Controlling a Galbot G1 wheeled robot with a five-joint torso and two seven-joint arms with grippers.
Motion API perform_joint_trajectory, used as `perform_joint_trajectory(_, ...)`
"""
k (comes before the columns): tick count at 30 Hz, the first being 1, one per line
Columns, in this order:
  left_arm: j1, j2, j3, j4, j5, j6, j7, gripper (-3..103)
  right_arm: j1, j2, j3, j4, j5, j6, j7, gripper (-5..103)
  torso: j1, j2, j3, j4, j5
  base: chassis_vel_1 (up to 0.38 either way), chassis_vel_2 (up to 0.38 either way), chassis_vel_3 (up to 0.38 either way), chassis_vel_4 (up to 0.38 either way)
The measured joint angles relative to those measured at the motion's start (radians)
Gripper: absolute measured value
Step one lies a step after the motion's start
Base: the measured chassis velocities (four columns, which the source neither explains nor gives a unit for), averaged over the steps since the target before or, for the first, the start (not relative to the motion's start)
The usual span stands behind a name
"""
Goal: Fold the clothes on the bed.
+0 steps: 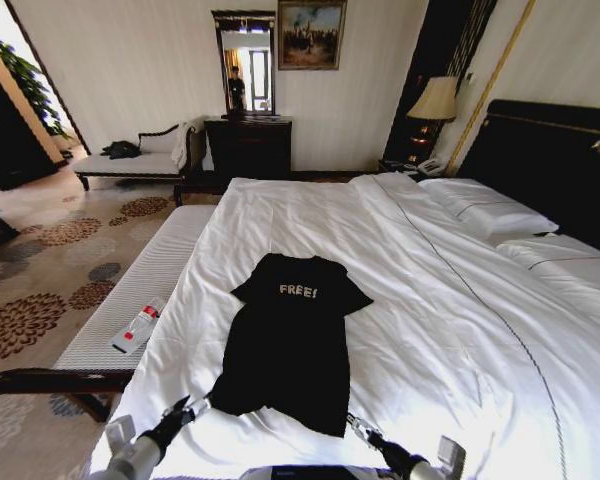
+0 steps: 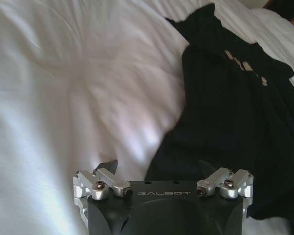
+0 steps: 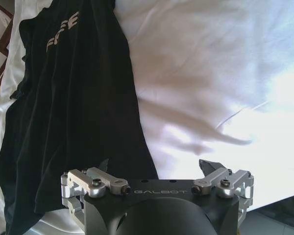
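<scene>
Bed (image 1: 460,330): white duvet, pillows (image 1: 490,212) by headboard; black T-shirt (image 1: 290,345) flat, chest up, near foot.

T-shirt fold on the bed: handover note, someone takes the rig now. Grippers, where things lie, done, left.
Left gripper: open, at the near left hem corner of the black T-shirt, gripping nothing.
Right gripper: open, at the near right hem corner, gripping nothing.
T-shirt: spread flat, lettering up, collar toward the far side, on the white duvet of the bed.
Done: both arms at the hem. No fold made.
Left: grasp the hem corners and do the whole fold.
</scene>
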State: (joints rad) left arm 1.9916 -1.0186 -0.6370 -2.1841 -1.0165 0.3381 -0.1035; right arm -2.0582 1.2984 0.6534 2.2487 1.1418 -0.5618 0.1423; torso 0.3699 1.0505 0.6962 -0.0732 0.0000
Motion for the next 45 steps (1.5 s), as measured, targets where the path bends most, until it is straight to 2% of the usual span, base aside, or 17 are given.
perform_joint_trajectory(4,-0.017,0.003,0.036,0.013,0.01,0.01,0.0,92,0.001,0.004,0.001,0.001,0.0,0.001,0.0,100,0.0,0.0,0.0,0.0,0.0,0.0,0.0,0.0,0.0)
perform_joint_trajectory(7,-0.028,0.002,0.055,0.02,0.023,0.01,-0.002,76,0.001,0.008,0.0,0.002,-0.003,0.001,0.001,100,0.0,0.0,0.0,0.0,0.0,0.0,0.0,0.0,0.0)
perform_joint_trajectory(9,-0.029,0.002,0.056,0.021,0.024,0.01,-0.004,76,0.001,0.009,0.0,0.002,-0.003,0.001,0.001,100,0.0,0.0,0.0,0.0,0.0,0.0,0.0,0.0,0.0)
perform_joint_trajectory(10,-0.03,0.002,0.057,0.023,0.024,0.01,-0.007,65,0.0,0.01,-0.001,0.002,-0.003,0.001,0.001,100,0.0,0.0,0.0,0.0,0.0,0.0,0.0,0.0,0.0)
perform_joint_trajectory(11,-0.03,0.002,0.055,0.025,0.024,0.009,-0.007,65,0.0,0.011,-0.002,0.002,-0.004,0.001,0.001,100,0.0,0.0,0.0,0.0,0.0,0.0,0.0,0.0,0.0)
perform_joint_trajectory(14,-0.03,0.002,0.047,0.027,0.024,0.004,-0.008,48,-0.002,0.017,-0.008,-0.002,-0.008,0.001,0.002,100,0.0,0.0,0.0,0.0,0.0,0.0,0.0,0.0,0.0)
perform_joint_trajectory(17,-0.03,0.001,0.045,0.027,0.023,0.001,-0.009,43,-0.008,0.02,-0.013,-0.006,-0.016,0.001,0.001,100,0.0,0.0,0.0,0.0,0.0,0.0,0.0,0.0,0.0)
perform_joint_trajectory(22,-0.037,-0.004,0.044,0.027,0.02,-0.006,-0.01,20,-0.017,0.024,-0.021,-0.009,-0.026,0.0,-0.006,100,0.0,0.0,0.0,0.0,0.0,0.0,0.0,0.0,0.0)
perform_joint_trajectory(26,-0.04,-0.005,0.043,0.025,0.016,-0.006,-0.01,15,-0.01,0.027,-0.027,-0.006,-0.018,-0.012,-0.007,100,0.0,0.0,0.0,0.0,0.0,0.0,0.0,0.0,0.0)
perform_joint_trajectory(27,-0.04,-0.005,0.043,0.021,0.015,-0.006,-0.011,4,-0.001,0.034,-0.037,-0.004,-0.009,-0.023,-0.006,100,0.0,0.0,0.0,0.0,-0.0001,0.0,0.0,0.0,0.0)
perform_joint_trajectory(35,-0.043,-0.005,0.042,0.015,0.015,0.002,-0.019,0,0.05,0.064,-0.111,-0.036,-0.016,-0.043,-0.004,101,0.0,0.0,0.0,0.0,0.0,0.0,0.0,0.0,0.0)
perform_joint_trajectory(38,-0.049,-0.006,0.043,0.012,0.012,0.008,-0.024,0,0.061,0.065,-0.118,-0.046,-0.016,-0.043,-0.004,97,0.0,0.0,0.0,0.0,0.0,0.0,0.0,0.0,0.0)
perform_joint_trajectory(39,-0.051,-0.007,0.044,0.01,0.011,0.01,-0.027,0,0.065,0.063,-0.118,-0.05,-0.015,-0.043,-0.004,87,0.0,0.0,0.0,0.0,0.0,0.0,0.0,0.0,0.0)
perform_joint_trajectory(41,-0.052,-0.007,0.045,0.01,0.011,0.011,-0.029,0,0.067,0.061,-0.117,-0.051,-0.011,-0.043,-0.004,87,0.0,0.0,0.0,0.0,-0.0001,0.0,0.0,0.0,0.0)
perform_joint_trajectory(43,-0.052,-0.01,0.047,0.01,0.012,0.014,-0.029,0,0.07,0.058,-0.113,-0.054,-0.004,-0.042,-0.004,77,0.0,0.0,0.0,0.0,0.0,0.0,0.0,0.0,0.0)
perform_joint_trajectory(44,-0.052,-0.01,0.048,0.01,0.012,0.016,-0.029,0,0.071,0.058,-0.112,-0.056,-0.002,-0.042,-0.004,77,0.0,0.0,0.0,0.0,-0.0001,0.0,0.0,0.0,0.0)
perform_joint_trajectory(45,-0.052,-0.012,0.05,0.01,0.015,0.018,-0.03,0,0.073,0.057,-0.112,-0.059,0.0,-0.042,-0.004,65,0.0,0.0,0.0,0.0,0.0,0.0,0.0,0.0,0.0)
